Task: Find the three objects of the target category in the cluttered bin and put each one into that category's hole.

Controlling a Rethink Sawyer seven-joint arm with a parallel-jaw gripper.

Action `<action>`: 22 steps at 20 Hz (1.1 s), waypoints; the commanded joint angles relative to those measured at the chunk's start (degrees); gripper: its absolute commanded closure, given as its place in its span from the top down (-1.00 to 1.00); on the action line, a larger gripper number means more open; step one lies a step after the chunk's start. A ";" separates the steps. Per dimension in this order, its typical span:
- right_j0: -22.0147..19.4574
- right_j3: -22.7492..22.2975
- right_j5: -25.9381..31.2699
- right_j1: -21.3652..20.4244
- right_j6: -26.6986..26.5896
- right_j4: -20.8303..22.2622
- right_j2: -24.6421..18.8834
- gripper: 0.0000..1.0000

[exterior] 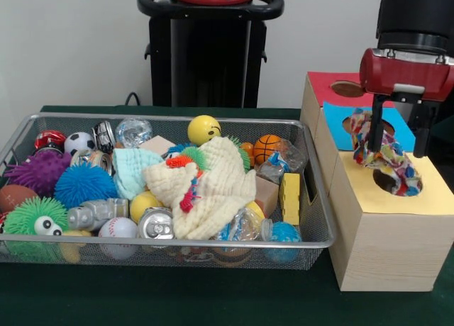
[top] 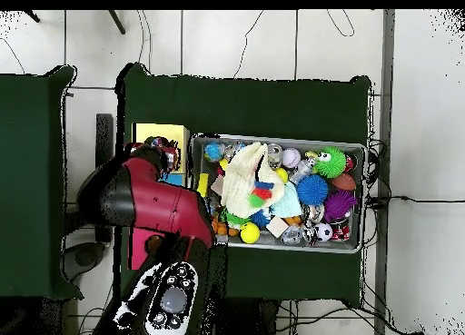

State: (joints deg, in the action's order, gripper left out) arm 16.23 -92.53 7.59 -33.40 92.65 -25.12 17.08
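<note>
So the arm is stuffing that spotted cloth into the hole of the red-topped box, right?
Not quite. In the front view the gripper lowers the spotted cloth into the hole of the yellow-topped box, the one nearest the camera. The red-topped box stands furthest back, its hole uncovered.

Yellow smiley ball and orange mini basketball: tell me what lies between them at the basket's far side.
In the front view, the green spiky ball and cream waffle-weave cloth's upper edge lie between the smiley ball and basketball.
</note>
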 commanded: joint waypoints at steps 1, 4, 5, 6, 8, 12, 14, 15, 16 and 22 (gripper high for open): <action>-2.79 2.55 1.46 1.47 11.45 -0.83 -2.17 1.00; -2.59 2.73 1.68 1.49 11.78 -0.94 -2.18 1.00; -2.47 2.72 1.79 1.53 11.93 -0.98 -2.09 1.00; -2.44 3.06 2.33 1.77 12.09 -1.17 -1.89 1.00; -2.31 2.73 2.26 1.62 12.34 -1.17 -2.00 1.00; -1.58 1.76 3.65 1.16 13.30 -1.58 -1.12 1.00; -1.63 1.17 3.59 0.80 13.38 -1.52 -1.18 1.00; -1.15 0.79 3.69 0.56 13.67 -1.57 -0.76 1.00; -0.79 1.09 4.87 0.63 14.05 -1.89 -0.03 1.00; 0.71 1.80 8.20 0.49 14.44 -1.95 3.04 1.00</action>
State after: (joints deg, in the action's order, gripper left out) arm 16.74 -90.36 7.61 -33.40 92.65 -25.12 19.06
